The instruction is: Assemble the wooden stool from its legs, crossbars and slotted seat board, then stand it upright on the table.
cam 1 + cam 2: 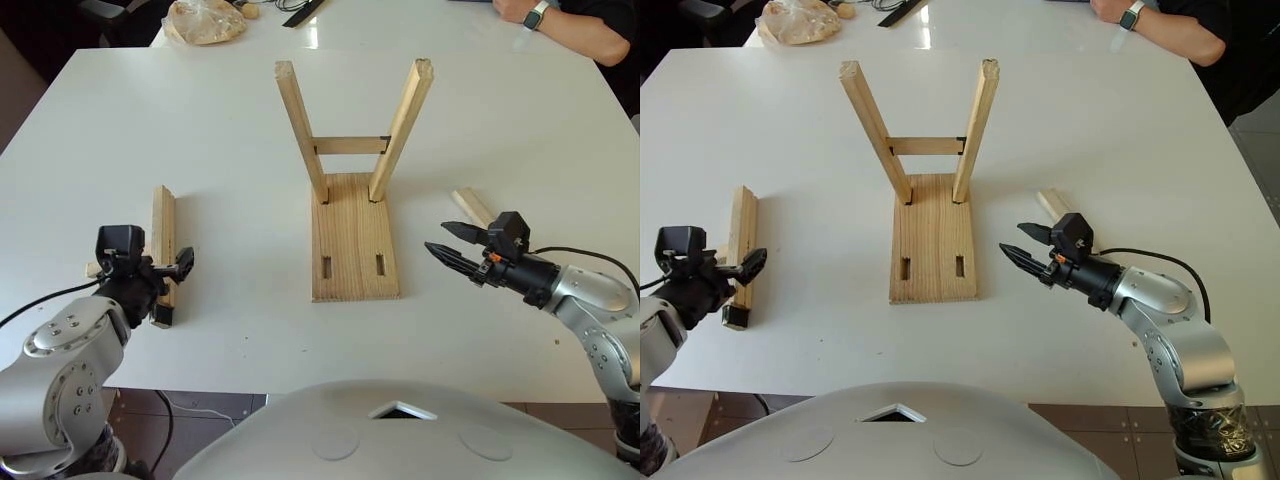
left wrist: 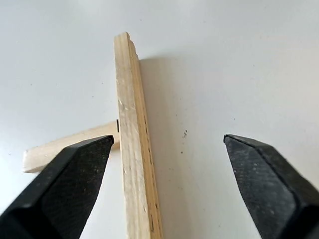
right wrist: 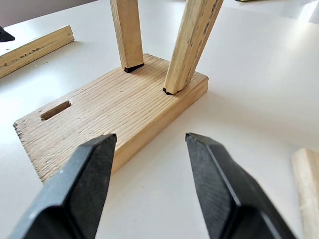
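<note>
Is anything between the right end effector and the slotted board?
Nothing: bare table separates the right end effector and seat board, as the right eye view shows.

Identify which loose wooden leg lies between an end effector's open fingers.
The pale wooden leg lying flat on the left: the left end effector straddles it. The other loose wooden piece lies beside the right end effector, outside its grasp.

Rounded silver-grey shells cover the left arm and right arm, each trailing a black cable. The left gripper and right gripper are black, with tapered wedge jaws; the right seemingly bears small orange markings.
</note>
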You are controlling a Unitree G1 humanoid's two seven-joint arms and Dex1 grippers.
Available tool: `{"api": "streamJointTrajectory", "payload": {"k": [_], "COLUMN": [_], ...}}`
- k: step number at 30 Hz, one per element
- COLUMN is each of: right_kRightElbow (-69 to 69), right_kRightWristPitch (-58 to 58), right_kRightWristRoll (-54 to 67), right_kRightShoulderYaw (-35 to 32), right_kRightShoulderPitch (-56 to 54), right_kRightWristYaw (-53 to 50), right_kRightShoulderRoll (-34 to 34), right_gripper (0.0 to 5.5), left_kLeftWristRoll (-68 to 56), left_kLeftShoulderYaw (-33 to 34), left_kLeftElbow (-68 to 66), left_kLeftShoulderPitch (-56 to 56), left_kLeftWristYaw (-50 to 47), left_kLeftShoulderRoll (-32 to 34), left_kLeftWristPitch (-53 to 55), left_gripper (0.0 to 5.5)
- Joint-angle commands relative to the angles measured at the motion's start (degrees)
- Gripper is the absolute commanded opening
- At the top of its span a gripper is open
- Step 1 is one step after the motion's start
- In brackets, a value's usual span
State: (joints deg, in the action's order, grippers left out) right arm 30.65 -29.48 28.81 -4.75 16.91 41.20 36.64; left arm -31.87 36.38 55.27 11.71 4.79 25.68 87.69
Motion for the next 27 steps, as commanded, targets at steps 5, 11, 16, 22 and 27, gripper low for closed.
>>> {"api": "streamJointTrajectory", "payload": {"k": [5,11,16,22,27], "right_kRightElbow": [2.2,5.1,4.8,1.6,0.5], "right_kRightWristPitch": [0.0,0.8,0.6,0.0,-0.3], "right_kRightWristRoll": [-0.4,-0.7,-1.1,-1.2,-0.8], "right_kRightShoulderYaw": [-0.6,-2.2,-1.3,-0.2,0.6], "right_kRightShoulderPitch": [1.9,6.8,5.7,0.9,-1.8], "right_kRightWristYaw": [-1.2,-3.5,-3.9,-0.9,0.7], "right_kRightShoulderRoll": [0.1,-1.3,-1.0,1.0,1.9], "right_gripper": [2.56,2.56,2.56,2.56,2.56], "left_kLeftWristRoll": [7.0,9.5,12.3,12.9,13.2], "left_kLeftShoulderYaw": [-0.9,-13.2,-18.3,-17.9,-16.7], "left_kLeftElbow": [-4.4,-14.4,-22.2,-24.9,-25.3], "left_kLeftShoulderPitch": [3.7,10.5,11.7,11.8,12.1], "left_kLeftWristYaw": [-0.8,4.6,7.2,7.0,7.0], "left_kLeftShoulderRoll": [-1.8,-0.1,0.9,-1.4,-2.2], "left_kLeftWristPitch": [0.3,-12.3,-22.6,-28.9,-30.9], "left_gripper": [4.77,4.77,4.06,3.22,2.34]}}
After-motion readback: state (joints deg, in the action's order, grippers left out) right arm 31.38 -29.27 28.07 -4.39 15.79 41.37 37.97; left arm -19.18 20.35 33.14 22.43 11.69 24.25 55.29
